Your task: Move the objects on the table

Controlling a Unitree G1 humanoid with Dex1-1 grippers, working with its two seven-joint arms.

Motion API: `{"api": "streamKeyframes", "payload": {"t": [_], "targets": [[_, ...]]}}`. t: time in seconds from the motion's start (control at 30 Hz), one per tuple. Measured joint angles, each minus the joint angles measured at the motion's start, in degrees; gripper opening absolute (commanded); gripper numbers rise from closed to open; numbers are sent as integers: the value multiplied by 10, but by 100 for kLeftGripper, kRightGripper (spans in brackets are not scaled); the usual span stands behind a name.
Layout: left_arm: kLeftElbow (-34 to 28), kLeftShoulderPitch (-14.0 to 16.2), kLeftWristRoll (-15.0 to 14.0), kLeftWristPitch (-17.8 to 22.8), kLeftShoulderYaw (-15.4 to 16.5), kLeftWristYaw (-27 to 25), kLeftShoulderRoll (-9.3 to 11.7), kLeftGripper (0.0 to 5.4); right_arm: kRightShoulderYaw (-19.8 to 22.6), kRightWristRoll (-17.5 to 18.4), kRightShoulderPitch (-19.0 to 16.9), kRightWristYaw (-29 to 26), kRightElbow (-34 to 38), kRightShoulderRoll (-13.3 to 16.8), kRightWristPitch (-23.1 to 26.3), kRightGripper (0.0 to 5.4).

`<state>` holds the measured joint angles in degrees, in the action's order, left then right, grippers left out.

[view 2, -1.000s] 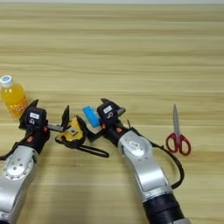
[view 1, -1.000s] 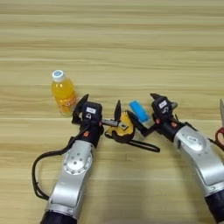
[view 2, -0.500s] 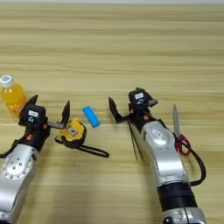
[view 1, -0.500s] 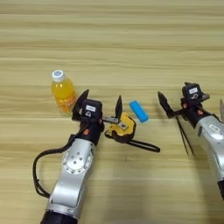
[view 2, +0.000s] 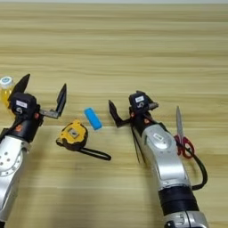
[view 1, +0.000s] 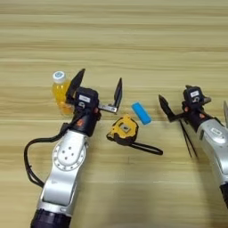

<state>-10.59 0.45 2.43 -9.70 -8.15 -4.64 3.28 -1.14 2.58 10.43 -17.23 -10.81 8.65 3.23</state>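
The orange-juice bottle (view 1: pixel 59 90) stands upright at the left. My left gripper (view 1: pixel 98 87) is open just right of it, one finger close to the bottle and nothing held. The yellow-and-black tape measure (view 1: pixel 124 130) lies below that gripper, its black strap (view 1: pixel 147 148) trailing right. The blue block (view 1: pixel 141 113) lies between the two grippers. My right gripper (view 2: pixel 124 127) is open and empty, to the right of the block. The red-handled scissors (view 2: pixel 183 141) lie right of the right arm, blades pointing away.
The wooden table (view 1: pixel 133 40) stretches bare across the far half. A black cable (view 1: pixel 27 156) loops beside the left forearm, and another (view 2: pixel 201 171) beside the right forearm.
My right gripper has pulled away from the blue block and swung right. My left gripper has lifted straight up off the tape measure. The objects stayed put.
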Motion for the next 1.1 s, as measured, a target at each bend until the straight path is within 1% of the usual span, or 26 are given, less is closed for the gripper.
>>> {"api": "streamKeyframes", "payload": {"t": [0.13, 0.17, 0.2, 0.33, 0.4, 0.47, 0.53, 0.6, 0.77, 0.87, 1.1], "targets": [[1, -26, -3, 4, 27, 1, 11, 540, -5, 0, 0, -3, -3, -1, 0, 537], [5, -37, -4, 4, 40, 1, 19, 540, -8, 0, 0, -4, -3, -3, -1, 537], [7, -42, -4, 4, 48, 1, 23, 540, -8, 0, 0, -4, -3, -4, -1, 537], [36, -63, -6, 5, 79, 3, 32, 540, -13, -1, 0, -4, -3, -6, -1, 537], [51, -78, -8, 5, 99, 5, 43, 540, -16, -1, 0, -3, -3, -8, -1, 537], [60, -86, -13, 5, 111, 4, 47, 540, -17, -1, 0, -3, -3, -9, -1, 537], [71, -90, -25, 4, 119, 2, 47, 540, -18, -1, 0, -3, -3, -10, -1, 537], [85, -95, -29, 4, 124, -1, 49, 540, -19, -1, 0, -3, -3, -10, -1, 537], [141, -114, -50, 4, 143, -11, 55, 540, -22, -2, 0, -3, -3, -13, -1, 537], [178, -122, -52, 2, 152, -12, 61, 540, -22, -3, 0, 1, -3, -14, -2, 537], [248, -133, -54, -8, 166, -12, 63, 540, -10, -2, 0, 15, -2, -14, -12, 537]]}}
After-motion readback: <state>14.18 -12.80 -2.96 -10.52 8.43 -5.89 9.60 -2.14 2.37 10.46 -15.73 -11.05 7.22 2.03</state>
